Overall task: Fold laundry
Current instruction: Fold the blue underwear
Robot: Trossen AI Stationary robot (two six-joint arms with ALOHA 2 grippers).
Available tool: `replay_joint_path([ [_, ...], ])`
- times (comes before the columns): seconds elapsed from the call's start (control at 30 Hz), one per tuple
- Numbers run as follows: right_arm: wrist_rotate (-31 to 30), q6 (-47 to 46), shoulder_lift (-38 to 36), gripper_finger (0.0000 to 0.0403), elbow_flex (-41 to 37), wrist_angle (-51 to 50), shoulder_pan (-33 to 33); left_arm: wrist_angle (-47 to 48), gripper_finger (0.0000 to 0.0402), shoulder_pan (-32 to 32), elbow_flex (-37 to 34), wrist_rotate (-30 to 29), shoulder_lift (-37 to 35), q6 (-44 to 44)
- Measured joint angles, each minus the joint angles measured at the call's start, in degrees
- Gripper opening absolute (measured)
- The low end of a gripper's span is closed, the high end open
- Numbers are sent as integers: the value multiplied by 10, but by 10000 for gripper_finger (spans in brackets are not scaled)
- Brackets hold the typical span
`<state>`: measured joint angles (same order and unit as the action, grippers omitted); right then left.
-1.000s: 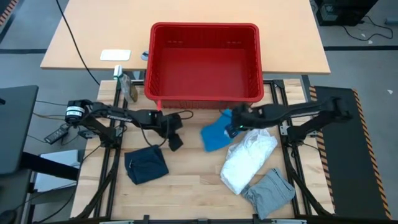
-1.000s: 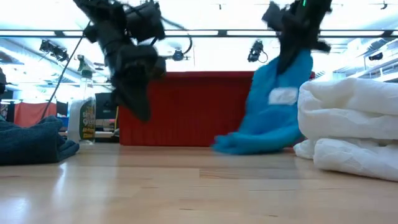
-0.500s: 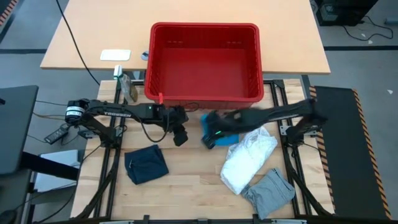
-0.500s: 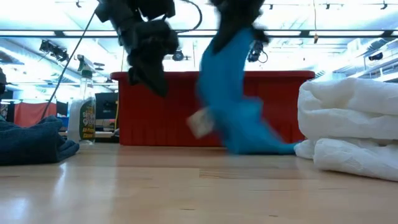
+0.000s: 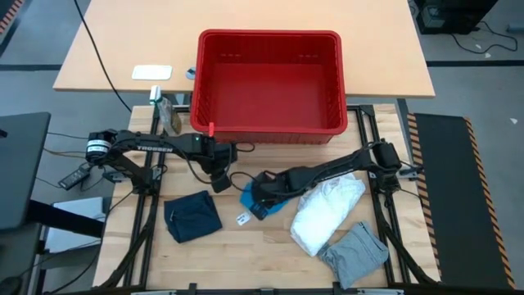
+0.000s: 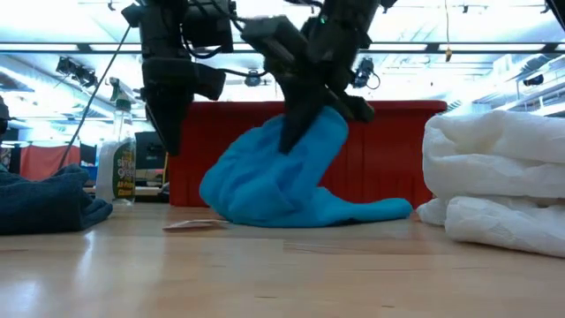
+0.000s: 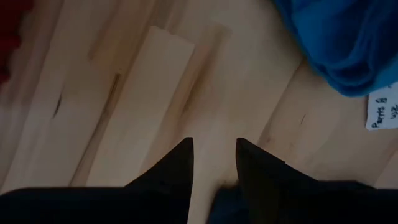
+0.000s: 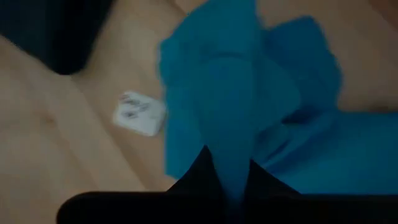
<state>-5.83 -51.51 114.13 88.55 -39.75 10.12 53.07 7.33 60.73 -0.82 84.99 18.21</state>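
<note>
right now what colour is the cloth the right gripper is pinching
Bright blue: the soft blue cloth, clamped in the right gripper, shows best in the low view.

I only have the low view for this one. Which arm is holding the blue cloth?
Observer: The right gripper; from above, its arm reaches across from the right side to the blue cloth.
Operator: Is it really pinched, or just draped?
Observer: Pinched. The right wrist view shows the fingers shut on a ridge of the cloth.
Operator: And the left gripper?
Observer: The left gripper holds nothing; its wrist view shows a gap between the fingers, over bare table.
Operator: What is the flat scrap on the wood?
Observer: A small white tag with handwriting, lying beside the cloth.
</note>
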Motion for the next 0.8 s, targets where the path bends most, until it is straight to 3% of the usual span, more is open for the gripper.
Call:
replay_joint_path([
  [0.3, -51, -114, -84, 8, -99, -13, -2, -20, 124, 0, 0, 0, 0, 0],
  [0.5, -57, -204, -130, 11, -234, 22, -38, -63, 124, -2, 0, 0, 0, 5],
  [0.63, -13, -243, -130, 54, -311, 93, -82, -119, 124, -2, 0, 19, 0, 25],
  [0.8, -8, -237, -155, 127, -328, 103, -96, -160, 124, -3, 0, 45, 0, 47],
])
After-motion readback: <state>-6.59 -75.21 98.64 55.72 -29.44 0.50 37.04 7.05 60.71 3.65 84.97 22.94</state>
